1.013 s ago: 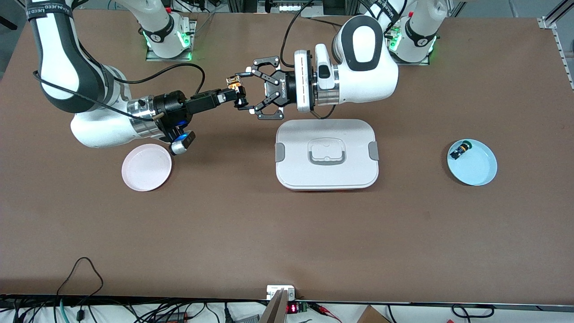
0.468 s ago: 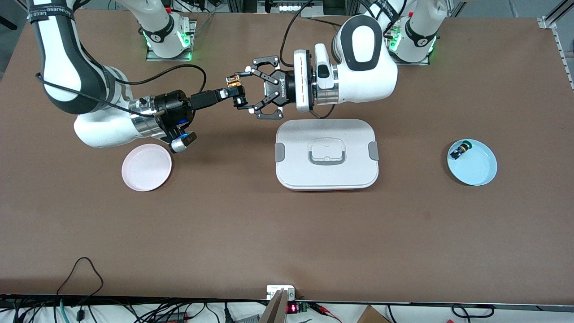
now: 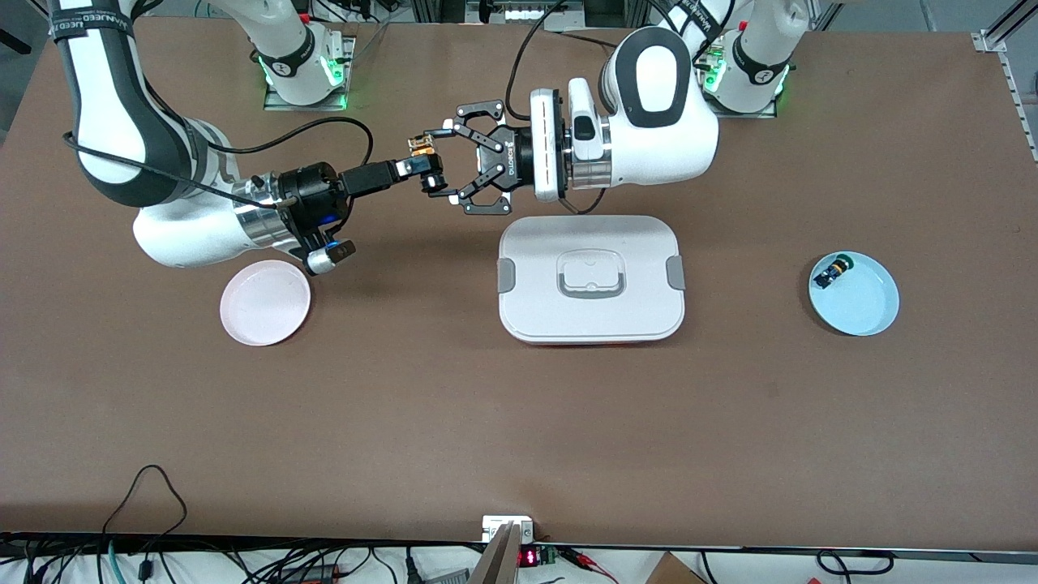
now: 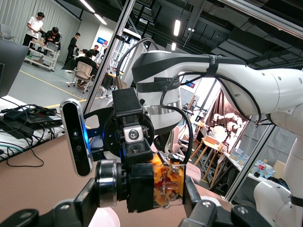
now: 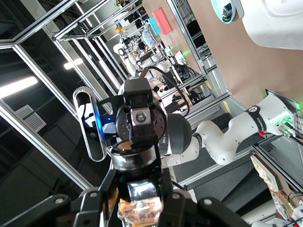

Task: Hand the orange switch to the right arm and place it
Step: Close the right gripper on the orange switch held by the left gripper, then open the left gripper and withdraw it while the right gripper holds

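Mid-air handover over bare brown counter, just past the white lidded box toward the bases. Tiny black-bodied orange switch with brass terminal end sits between both claws. Right claw, slim black fingers, clenched on the body. Left claw, black linkage type, spread around it, apparently released. Long axis roughly across the right fingers, terminals outward. Next, likely: retreat, then pink round plate.
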Tool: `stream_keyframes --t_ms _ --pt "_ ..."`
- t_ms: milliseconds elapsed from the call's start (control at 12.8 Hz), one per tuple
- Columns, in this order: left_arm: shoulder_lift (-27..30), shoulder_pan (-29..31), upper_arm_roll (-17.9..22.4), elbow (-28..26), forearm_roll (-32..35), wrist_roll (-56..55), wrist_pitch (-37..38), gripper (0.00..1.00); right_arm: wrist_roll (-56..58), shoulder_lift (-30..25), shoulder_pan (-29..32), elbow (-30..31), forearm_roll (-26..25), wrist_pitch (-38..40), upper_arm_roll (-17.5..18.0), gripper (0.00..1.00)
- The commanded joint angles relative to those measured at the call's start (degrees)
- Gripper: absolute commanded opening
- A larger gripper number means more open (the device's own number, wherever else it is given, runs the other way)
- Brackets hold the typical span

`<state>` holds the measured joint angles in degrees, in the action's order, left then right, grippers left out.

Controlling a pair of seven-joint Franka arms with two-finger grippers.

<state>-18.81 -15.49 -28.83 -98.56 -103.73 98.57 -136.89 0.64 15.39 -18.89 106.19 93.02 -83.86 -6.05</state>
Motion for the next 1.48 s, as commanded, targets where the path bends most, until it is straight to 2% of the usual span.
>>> stream_keyframes --t_ms 0,78,312,468,779,857,935,1091,1169,1247,1403 --pt "-0.5 -0.2 0.1 1.0 -1.2 0.1 -0.6 0.30 3.1 -1.7 -0.1 1.8 0.6 1.2 -0.1 0.23" --pt "-0.5 -0.2 0.1 0.9 -1.3 0.2 -0.4 0.99 3.1 -1.7 -0.1 1.7 0.6 1.2 -0.1 0.23" --pt "0.3 0.6 0.3 0.6 -1.1 0.2 -0.3 1.00 3.3 -1.6 -0.1 1.7 0.6 1.1 -0.1 0.23" --pt "2.2 3.7 0.4 -2.1 -0.6 0.7 -0.1 1.00 3.6 -1.5 -0.1 1.6 0.6 1.1 -0.1 0.22" --pt "8.3 15.5 0.4 -11.8 -0.4 2.9 0.8 1.00 6.6 -0.4 1.4 0.6 -0.6 0.5 -0.1 0.20" --pt "9.2 19.9 0.6 -15.4 -0.3 4.5 4.5 1.00 7.5 -0.4 1.8 0.6 -2.3 0.5 -0.1 0.20" --pt "9.1 25.1 1.1 -18.4 0.5 5.8 10.2 1.00 8.8 -0.4 2.6 0.5 -4.6 0.5 -0.1 0.20" --pt "7.4 32.9 2.3 -19.5 11.4 5.9 11.8 1.00 14.8 0.3 4.6 0.5 -11.9 0.4 -0.1 0.20" --pt "6.9 35.2 4.3 -19.2 18.8 5.9 11.7 1.00 17.7 0.6 5.4 0.5 -16.0 0.3 -0.1 0.20" --pt "5.9 36.5 6.7 -19.2 23.3 5.9 11.7 1.00 19.9 0.7 6.2 0.4 -21.7 -0.1 -0.1 0.20" --pt "3.7 39.2 10.2 -19.2 28.3 6.0 11.7 1.00 25.6 0.7 8.1 0.4 -32.1 -1.7 -0.1 0.20"
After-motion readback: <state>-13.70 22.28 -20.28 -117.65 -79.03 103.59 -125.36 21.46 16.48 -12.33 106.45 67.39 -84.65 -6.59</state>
